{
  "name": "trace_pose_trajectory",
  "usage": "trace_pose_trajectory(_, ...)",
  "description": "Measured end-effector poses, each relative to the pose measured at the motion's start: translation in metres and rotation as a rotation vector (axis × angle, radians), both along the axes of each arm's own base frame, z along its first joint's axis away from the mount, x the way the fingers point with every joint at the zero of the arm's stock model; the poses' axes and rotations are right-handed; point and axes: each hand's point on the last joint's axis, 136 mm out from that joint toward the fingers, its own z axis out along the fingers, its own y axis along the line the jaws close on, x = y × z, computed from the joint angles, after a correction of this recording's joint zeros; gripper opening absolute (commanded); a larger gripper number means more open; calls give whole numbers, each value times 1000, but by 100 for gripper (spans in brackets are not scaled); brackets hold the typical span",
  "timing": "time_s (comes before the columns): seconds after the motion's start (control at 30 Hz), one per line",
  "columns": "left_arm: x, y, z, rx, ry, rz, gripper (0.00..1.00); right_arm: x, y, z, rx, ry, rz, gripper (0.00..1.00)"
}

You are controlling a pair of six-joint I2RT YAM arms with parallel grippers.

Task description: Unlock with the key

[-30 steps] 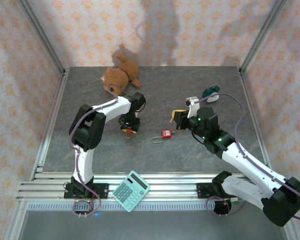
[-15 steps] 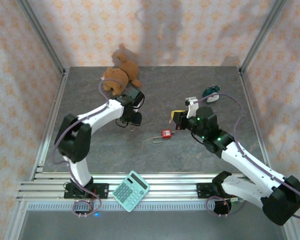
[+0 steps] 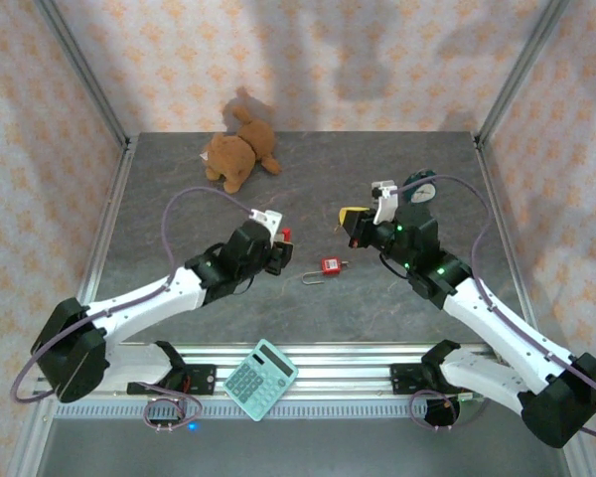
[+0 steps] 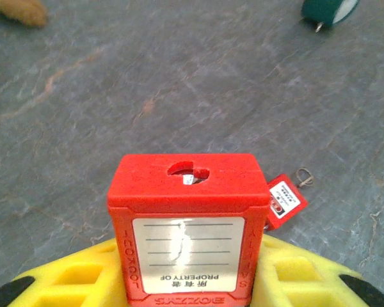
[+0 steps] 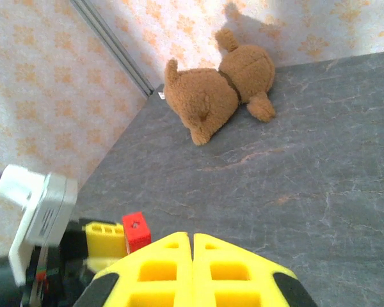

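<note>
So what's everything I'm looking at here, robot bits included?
teddy bear: one, brown, far left of the table
round object: one, teal, far right, beside the right arm
padlock on the table: one, red with a silver shackle, mid-table between the arms
held padlock: one, red with a white label, in the left gripper
calculator: one, mint green, on the near rail
table: one, grey stone pattern
left gripper: one, yellow fingers, closed on the held padlock
right gripper: one, yellow fingers, shut, mid-table
</note>
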Motion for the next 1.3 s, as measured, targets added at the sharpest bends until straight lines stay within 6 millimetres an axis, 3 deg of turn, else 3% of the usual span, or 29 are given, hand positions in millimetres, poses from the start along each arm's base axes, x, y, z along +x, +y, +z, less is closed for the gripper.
trace_pose_trajectory(0.23,-19,-26,13,47,-196,-97,42,-2,11,24,38,-7,44,0)
trace_pose_trajectory(0.4,-26,-46,20,92,-293,-152,43,-9,35,12,12,25,107,0)
trace_pose_trajectory(0.57,-26,-48,23,116,-339,-162,43,-17,50,-4,-27,60,148,0)
trace_pose_trajectory(1.0,-24,-50,20,127,-346,-166,42,-17,53,-7,-32,63,151,0)
trace_pose_trajectory(1.3,-25,-50,19,125,-343,-164,41,-9,64,-23,-52,88,156,0)
